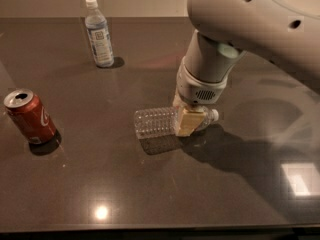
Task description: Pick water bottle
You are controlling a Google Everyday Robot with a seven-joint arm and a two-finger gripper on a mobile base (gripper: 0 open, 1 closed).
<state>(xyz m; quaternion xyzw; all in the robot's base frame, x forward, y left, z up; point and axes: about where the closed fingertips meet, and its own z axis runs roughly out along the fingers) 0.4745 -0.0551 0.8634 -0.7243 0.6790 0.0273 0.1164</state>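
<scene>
The water bottle [155, 122] is clear ribbed plastic and lies on its side on the dark table [100, 184], its small white cap [214, 115] pointing right. My gripper [183, 118] hangs from the big grey arm and is down over the bottle's neck end. It is closing and straddles the bottle. The near yellowish finger [188, 122] stands in front of the bottle and hides its label band; the far finger is mostly hidden behind it. The bottle rests on the table.
A bluish bottle [98, 34] with a large white-blue label stands upright at the back left. A red soda can [30, 116] stands at the left. The arm casts a wide shadow to the right of the gripper.
</scene>
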